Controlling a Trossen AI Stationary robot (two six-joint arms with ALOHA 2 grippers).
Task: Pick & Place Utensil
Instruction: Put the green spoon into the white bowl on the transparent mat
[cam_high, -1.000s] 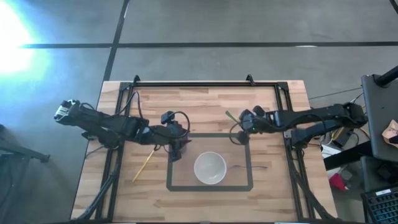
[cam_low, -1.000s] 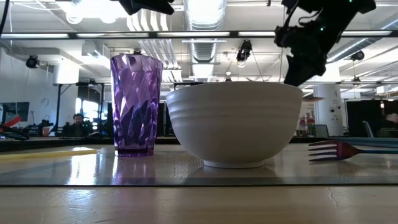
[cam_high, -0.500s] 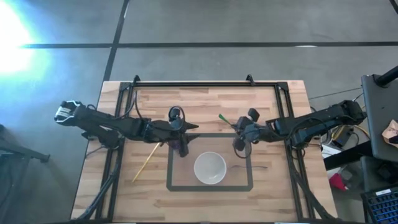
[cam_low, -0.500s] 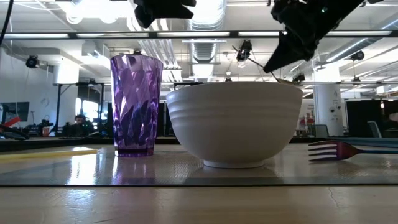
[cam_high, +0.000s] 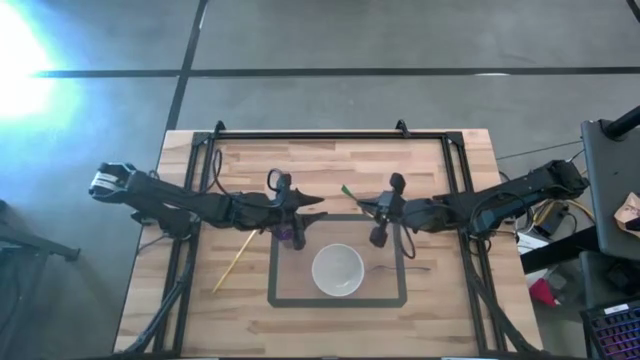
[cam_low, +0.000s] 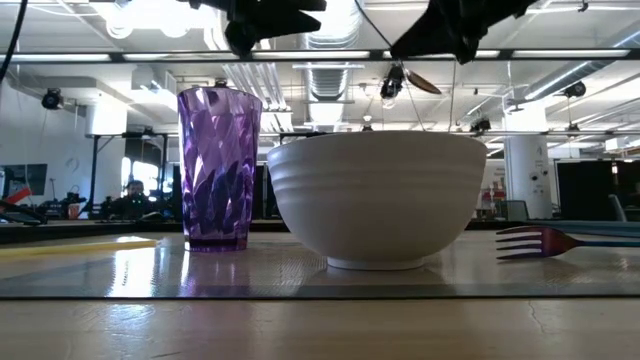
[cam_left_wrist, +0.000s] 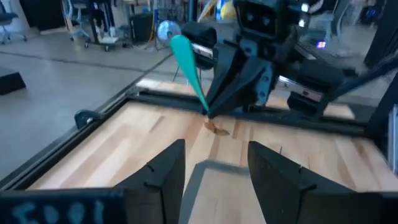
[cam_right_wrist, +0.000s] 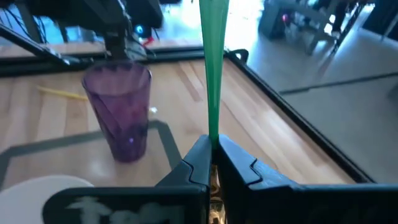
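My right gripper (cam_high: 365, 208) is shut on a green-handled spoon (cam_high: 350, 194) and holds it in the air beyond the white bowl (cam_high: 337, 270). My left gripper (cam_high: 310, 205) is open and empty. It hovers just above and beyond the purple cup (cam_high: 291, 236) and faces the right gripper. In the left wrist view the spoon (cam_left_wrist: 186, 62) slants up from the right gripper's fingers, with its brownish bowl end (cam_left_wrist: 216, 129) below them. The cup and bowl stand upright inside the taped rectangle (cam_high: 272, 268). My right gripper pinches the spoon's green handle (cam_right_wrist: 212, 134) between its two fingers, close to the bowl end. The long free part of the handle (cam_right_wrist: 214, 37) sticks out past the fingertips toward the left gripper. The spoon is lifted clear of the table, higher than the bowl's rim (cam_low: 375, 138).
A yellow utensil (cam_high: 235, 262) lies on the wood left of the rectangle. A purple fork (cam_high: 402, 268) lies flat on the table right of the bowl, and also shows in the low view (cam_low: 540, 240). A black frame (cam_high: 310, 134) runs along the table's far edge.
My right gripper has risen and gone toward the table's left. It has turned so the green handle now points at the left gripper. My left gripper has gone a little toward the table's right, to above the purple cup.
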